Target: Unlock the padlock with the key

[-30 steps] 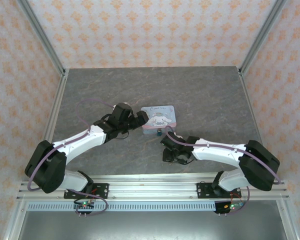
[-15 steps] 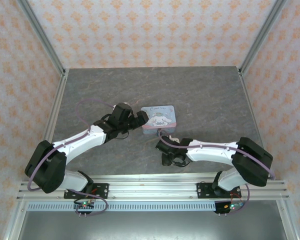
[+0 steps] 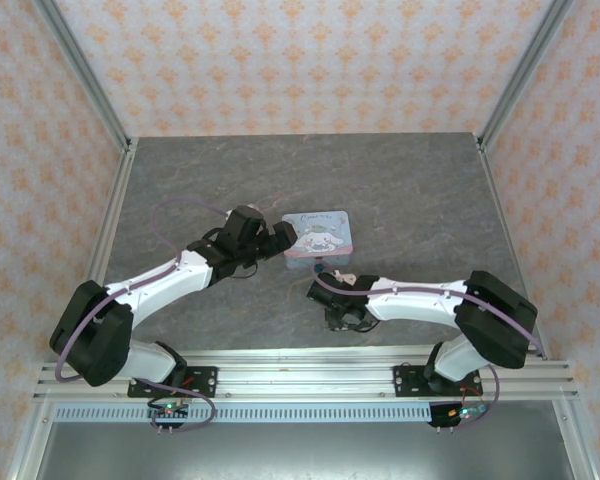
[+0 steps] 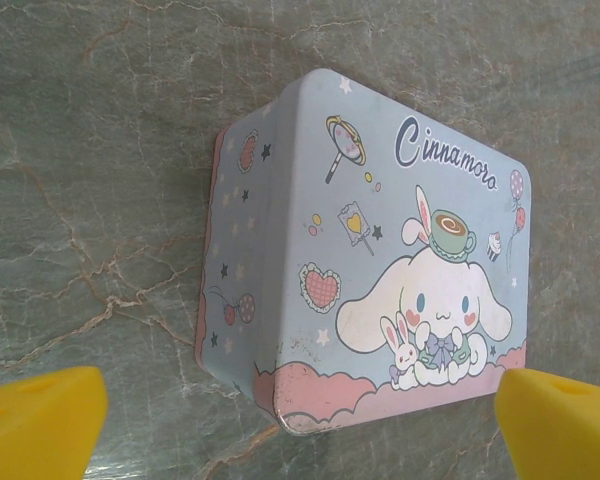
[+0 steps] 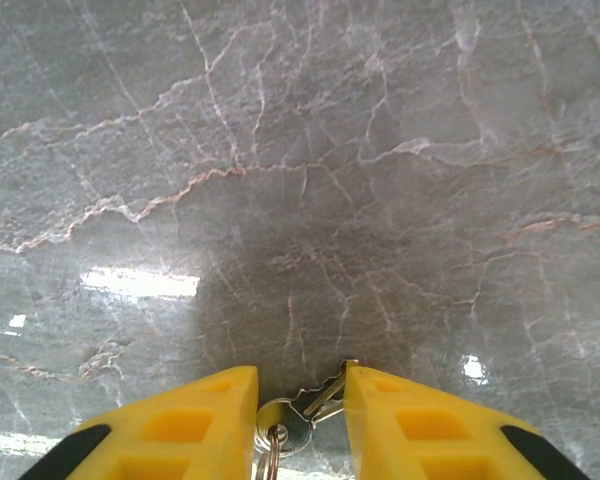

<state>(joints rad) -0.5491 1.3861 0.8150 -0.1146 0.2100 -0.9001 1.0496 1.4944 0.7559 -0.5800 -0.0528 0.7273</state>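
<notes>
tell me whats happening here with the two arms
The right gripper hangs low over the table with a small key on a ring between its yellow fingers; whether it grips it firmly is unclear. The left gripper sits wide open at the left end of the pastel cartoon tin, holding nothing.

pastel tin lid (image 4: 380, 250), dk-blue script txt "Cinnamoro"

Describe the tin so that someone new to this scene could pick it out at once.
On the grey marbled table, look near the middle, just ahead of the left gripper. A flat rectangular tin lies there, pale blue with pink edging, a white long-eared cartoon dog on its lid.
</notes>
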